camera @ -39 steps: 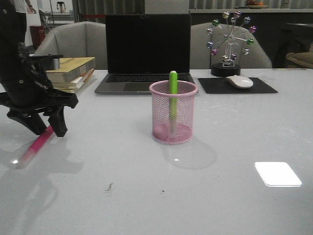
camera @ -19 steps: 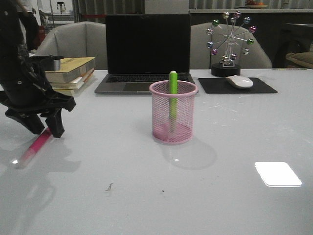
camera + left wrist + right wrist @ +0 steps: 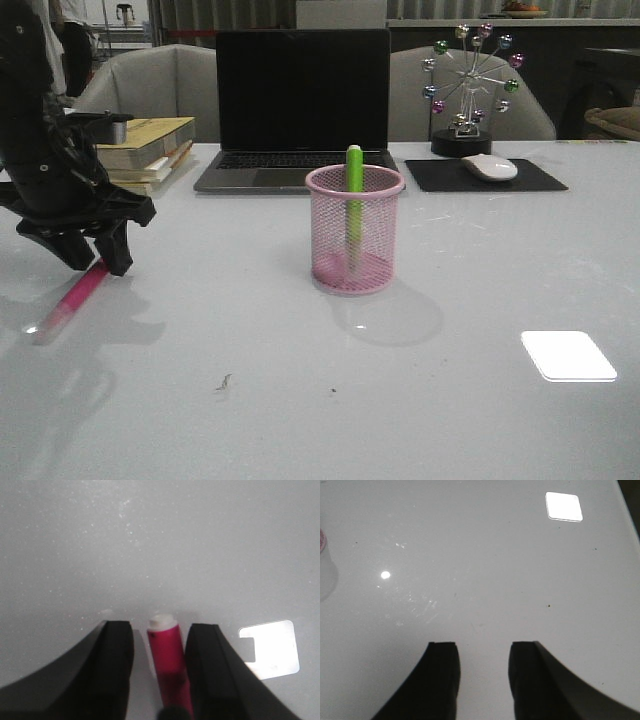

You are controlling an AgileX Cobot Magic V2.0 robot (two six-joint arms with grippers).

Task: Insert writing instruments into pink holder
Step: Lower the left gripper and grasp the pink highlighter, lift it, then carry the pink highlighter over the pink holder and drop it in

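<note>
The pink holder (image 3: 354, 262) stands upright at the table's middle, with the lime green marker (image 3: 354, 168) upright inside it and poking above the rim. The bright pink marker (image 3: 82, 289) lies flat on the table at the left, whitish cap toward the front. My left gripper (image 3: 95, 263) is low over the pink marker's rear end. In the left wrist view the pink marker (image 3: 169, 652) lies between the open fingers of the left gripper (image 3: 160, 630), close against one finger with a gap to the other. My right gripper (image 3: 484, 649) is open over bare table, holding nothing.
An open laptop (image 3: 300, 105) stands behind the holder. Stacked books (image 3: 145, 148) are at the back left. A mouse (image 3: 490, 166) on a black pad and a ferris-wheel ornament (image 3: 468, 85) are at the back right. A bright light patch (image 3: 567, 355) shows on the table's front right.
The left arm has shifted slightly over the pink marker, its fingers staying down around it. The marker, holder and green marker have not moved.
</note>
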